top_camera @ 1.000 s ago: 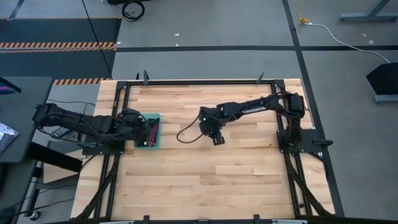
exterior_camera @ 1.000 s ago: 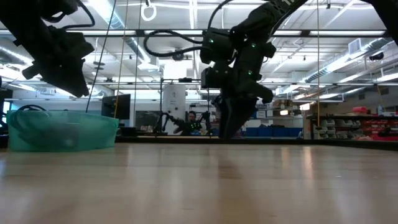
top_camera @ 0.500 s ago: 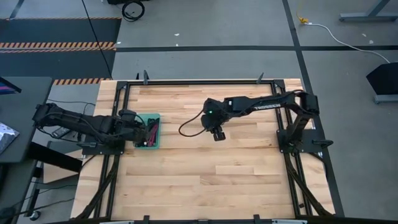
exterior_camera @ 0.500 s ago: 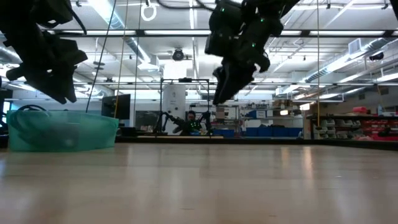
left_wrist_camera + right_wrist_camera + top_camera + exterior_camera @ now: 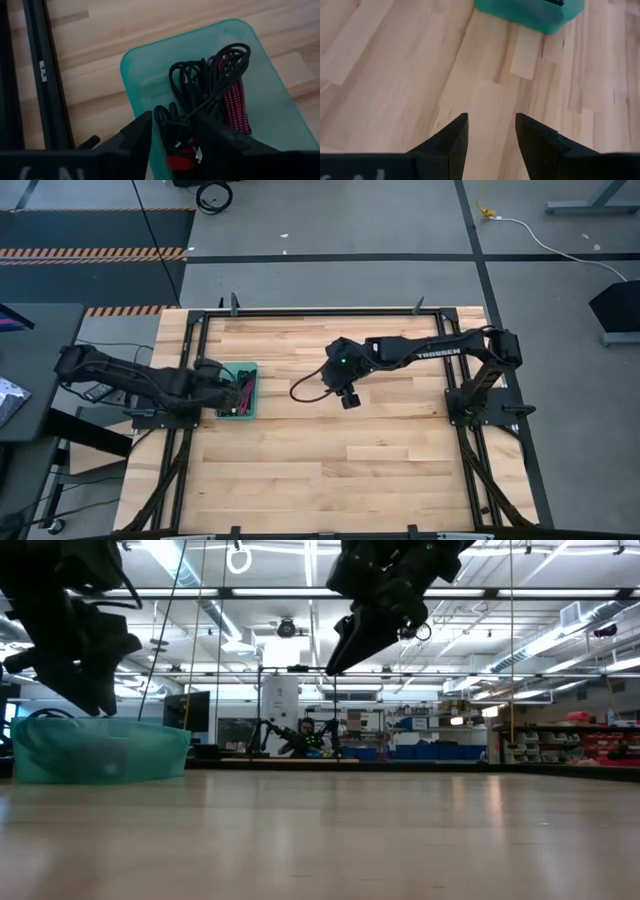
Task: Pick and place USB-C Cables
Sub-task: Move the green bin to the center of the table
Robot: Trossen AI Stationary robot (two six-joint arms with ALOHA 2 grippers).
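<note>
Hovering spread-open over the tray, left gripper could snag USB-C cables beneath it, dragging them out.

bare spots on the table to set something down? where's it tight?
Free: all the wooden table between the teal tray and the right-hand frame rail. Crowded: the tray, full of USB-C cables, with the left gripper open over it.

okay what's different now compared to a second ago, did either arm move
The right gripper has risen well clear of the table and drifted slightly back; its fingers are open and empty. The left gripper has sunk a little over the teal tray. The cables still lie in the tray.
</note>
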